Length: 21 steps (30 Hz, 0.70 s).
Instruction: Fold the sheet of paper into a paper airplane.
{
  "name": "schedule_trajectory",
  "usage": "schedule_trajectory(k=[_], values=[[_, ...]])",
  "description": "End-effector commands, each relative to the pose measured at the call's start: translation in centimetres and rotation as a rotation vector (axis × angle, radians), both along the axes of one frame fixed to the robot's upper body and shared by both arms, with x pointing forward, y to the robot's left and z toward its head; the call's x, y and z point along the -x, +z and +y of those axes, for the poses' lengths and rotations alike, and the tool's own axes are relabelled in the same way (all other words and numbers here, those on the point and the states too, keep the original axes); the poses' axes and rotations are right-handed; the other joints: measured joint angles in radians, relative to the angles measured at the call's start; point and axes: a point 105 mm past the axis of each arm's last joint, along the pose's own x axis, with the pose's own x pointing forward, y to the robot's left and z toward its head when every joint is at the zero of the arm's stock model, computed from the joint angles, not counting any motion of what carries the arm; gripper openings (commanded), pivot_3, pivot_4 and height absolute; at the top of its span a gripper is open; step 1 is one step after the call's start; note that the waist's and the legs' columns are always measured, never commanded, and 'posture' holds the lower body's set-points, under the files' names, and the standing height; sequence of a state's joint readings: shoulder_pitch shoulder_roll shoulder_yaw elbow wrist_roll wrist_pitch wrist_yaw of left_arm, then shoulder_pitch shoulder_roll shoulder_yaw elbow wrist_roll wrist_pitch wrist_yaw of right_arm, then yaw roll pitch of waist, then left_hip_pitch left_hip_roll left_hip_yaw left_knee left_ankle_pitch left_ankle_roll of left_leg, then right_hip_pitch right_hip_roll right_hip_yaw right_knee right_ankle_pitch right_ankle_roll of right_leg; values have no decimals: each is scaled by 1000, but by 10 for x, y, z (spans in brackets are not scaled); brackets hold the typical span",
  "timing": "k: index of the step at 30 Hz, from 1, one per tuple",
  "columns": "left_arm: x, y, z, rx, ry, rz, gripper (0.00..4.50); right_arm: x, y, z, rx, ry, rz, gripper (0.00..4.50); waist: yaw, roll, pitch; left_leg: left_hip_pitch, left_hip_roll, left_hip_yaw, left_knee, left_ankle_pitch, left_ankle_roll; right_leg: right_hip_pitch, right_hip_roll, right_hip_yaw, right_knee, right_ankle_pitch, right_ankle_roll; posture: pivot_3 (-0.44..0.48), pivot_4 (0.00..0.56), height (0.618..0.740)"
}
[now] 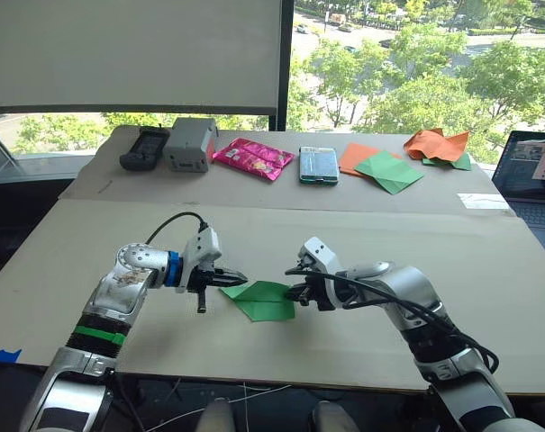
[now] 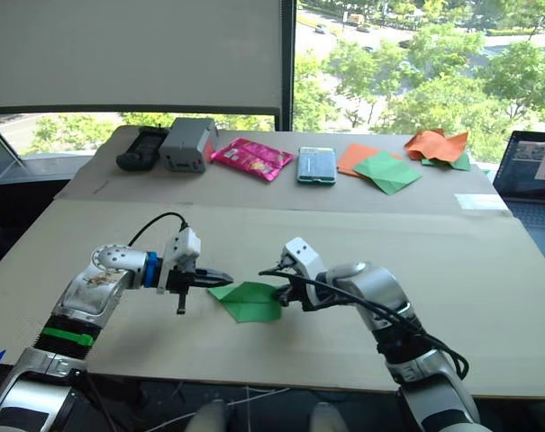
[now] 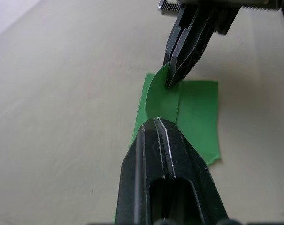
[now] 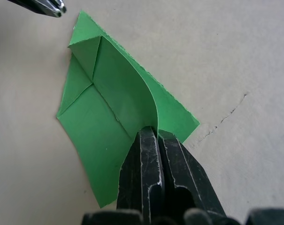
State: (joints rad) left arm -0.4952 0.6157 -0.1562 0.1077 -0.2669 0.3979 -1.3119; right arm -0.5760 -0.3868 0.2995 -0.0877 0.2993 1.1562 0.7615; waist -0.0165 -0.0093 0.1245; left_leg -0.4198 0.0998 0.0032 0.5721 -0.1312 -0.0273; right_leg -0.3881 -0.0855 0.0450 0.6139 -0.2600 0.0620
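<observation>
we see the sheet of paper (image 1: pixel 265 300), bright green and partly folded, lying low in the middle of the frame on the counter (image 1: pixel 362 243), between the two arms. our right tool (image 4: pixel 157 133) has its fingers pressed together, pinching a raised flap of the sheet at its right edge. our left tool (image 1: pixel 239 277) is pressed together with nothing in it, its tip just at the sheet's left corner.

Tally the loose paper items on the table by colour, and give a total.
Bright green: 1, the sheet of paper between the two hands.
Duller green: 1, the square paper at the far side.
Orange: 1, the flat paper partly under that square.
Orange and green: 1, the crumpled heap.
Total: 4
</observation>
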Motion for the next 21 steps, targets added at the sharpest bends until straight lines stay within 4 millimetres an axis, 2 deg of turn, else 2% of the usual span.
schedule_trajectory(k=[1, 14, 15, 16, 19, 21], values=[[6, -5, -4, 10, -10, 20, 0, -2, 2, 3, 7, 15, -14, 41, -1, 1, 0, 0, 0, 0, 0, 0, 0, 0, 0, 0, 0, 0, 0, 0, 150, 720], [-5, -28, -3, -44, 37, 28, 0, -3, 9, 4, 13, 28, -60, 41, 0, 1, -1, 0, 0, 0, 0, 0, 0, 0, 0, 0, -1, 0, 0, 0, 150, 720], [-4, -29, -3, -47, 36, 29, 0, -3, 9, 4, 12, 28, -62, 626, 0, 1, -1, 0, 0, 0, 0, 0, 0, 0, 0, 0, -1, 0, 0, 0, 150, 720], [-4, -31, -2, -52, 36, 28, 0, -4, 10, 4, 11, 25, -66, 845, 1, 1, -1, 0, 0, 0, 0, 0, 0, 0, 0, 0, -1, 0, 0, 0, 150, 720], [-4, -32, -2, -56, 36, 28, 0, -6, 14, 6, -8, 18, -86, 1973, 2, 1, -1, 0, 0, 0, 0, 0, 0, 0, 0, 0, -1, 0, 0, 0, 150, 720], [-5, -33, -1, -61, 40, 29, 0, -9, 25, 8, -50, 4, -117, 2660, 2, 1, 0, 0, 0, 0, 0, 0, 0, 0, 0, 0, -1, 0, 0, 0, 150, 720]])
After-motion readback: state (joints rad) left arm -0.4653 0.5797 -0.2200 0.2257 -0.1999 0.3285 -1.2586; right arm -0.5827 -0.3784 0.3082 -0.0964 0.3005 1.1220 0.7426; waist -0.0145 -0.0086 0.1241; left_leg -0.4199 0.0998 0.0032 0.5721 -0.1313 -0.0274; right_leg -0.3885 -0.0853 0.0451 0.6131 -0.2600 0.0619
